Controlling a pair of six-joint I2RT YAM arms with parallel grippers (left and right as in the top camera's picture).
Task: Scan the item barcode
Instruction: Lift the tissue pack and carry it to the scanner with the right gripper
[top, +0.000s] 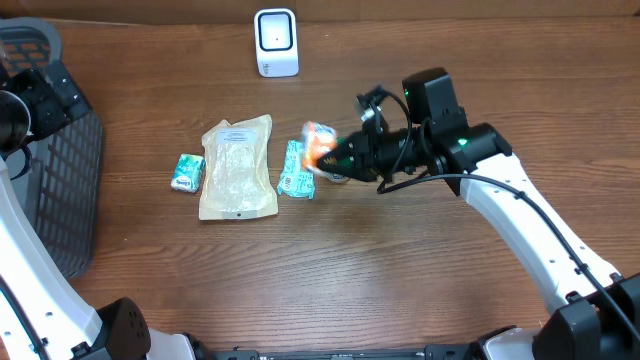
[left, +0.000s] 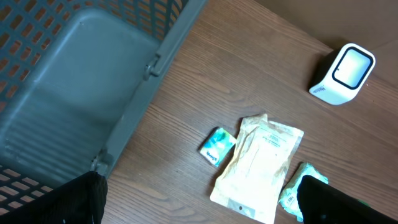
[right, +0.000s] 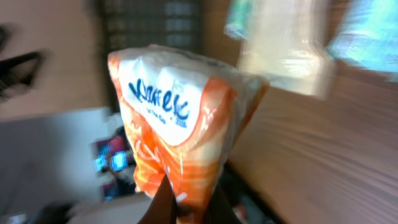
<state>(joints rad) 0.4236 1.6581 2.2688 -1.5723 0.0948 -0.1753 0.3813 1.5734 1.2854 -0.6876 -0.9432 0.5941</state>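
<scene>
My right gripper (top: 338, 158) is shut on an orange and white packet (top: 318, 143), lifted off the table and turned sideways near the table's middle. In the right wrist view the orange packet (right: 180, 130) fills the frame, blue lettering on its white top, pinched at its lower end between my fingers (right: 163, 205). The white barcode scanner (top: 276, 42) stands at the back edge, also visible as the scanner (left: 344, 73) in the left wrist view. My left gripper (left: 199, 214) is open above the table beside the basket, with nothing between its fingers.
A grey mesh basket (top: 55, 170) stands at the left edge. On the table lie a beige pouch (top: 238, 167), a small teal packet (top: 187, 172) to its left and a teal packet (top: 296, 170) to its right, just below the held packet.
</scene>
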